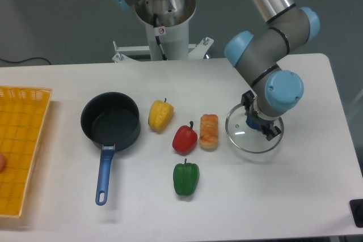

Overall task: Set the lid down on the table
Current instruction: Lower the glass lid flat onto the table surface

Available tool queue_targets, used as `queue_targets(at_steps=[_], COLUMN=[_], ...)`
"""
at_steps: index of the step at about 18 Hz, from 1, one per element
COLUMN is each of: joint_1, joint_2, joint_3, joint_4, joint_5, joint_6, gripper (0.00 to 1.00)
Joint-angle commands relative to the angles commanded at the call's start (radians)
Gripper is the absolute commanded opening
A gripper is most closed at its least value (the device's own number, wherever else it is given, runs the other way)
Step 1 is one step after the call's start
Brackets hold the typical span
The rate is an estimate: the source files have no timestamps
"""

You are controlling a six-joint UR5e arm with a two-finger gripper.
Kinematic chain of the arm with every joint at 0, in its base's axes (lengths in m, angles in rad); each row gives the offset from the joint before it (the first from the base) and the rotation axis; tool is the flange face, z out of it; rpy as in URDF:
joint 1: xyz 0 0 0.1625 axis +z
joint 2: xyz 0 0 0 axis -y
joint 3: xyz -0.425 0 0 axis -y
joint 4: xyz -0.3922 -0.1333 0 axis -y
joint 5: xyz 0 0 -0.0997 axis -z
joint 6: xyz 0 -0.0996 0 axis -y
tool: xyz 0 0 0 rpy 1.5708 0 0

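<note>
The round clear glass lid [241, 138] with a metal rim hangs low over or rests on the white table [295, 185], to the right of the food items; I cannot tell if it touches. My gripper [256, 123] stands directly over its centre, shut on the small blue knob, which shows only partly between the fingers. The dark saucepan [110, 122] with a blue handle sits uncovered at the left.
A yellow pepper [160, 115], a red pepper [184, 138], a green pepper [185, 177] and an orange bread-like piece [209, 131] lie between pan and lid. A yellow mesh tray [20, 151] fills the left edge. The robot base [164, 21] stands at the back.
</note>
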Motion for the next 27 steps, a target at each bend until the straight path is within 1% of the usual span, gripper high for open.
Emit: queue_targets(at_steps=[12,16,20,27], joint_1=[0.0,0.002,0.008,0.006], joint_2=[-0.04,-0.041,-0.057,-0.064], joint_3=[0.002,0.003,0.006,0.008], joint_4=[0.035,0.035,0.034,0.034], joint_5=[0.002,0.0,-0.015,-0.018], joint_6=[0.011,0.024,0.044,0.044], gripper=[0.55,0.55,0.55,0.55])
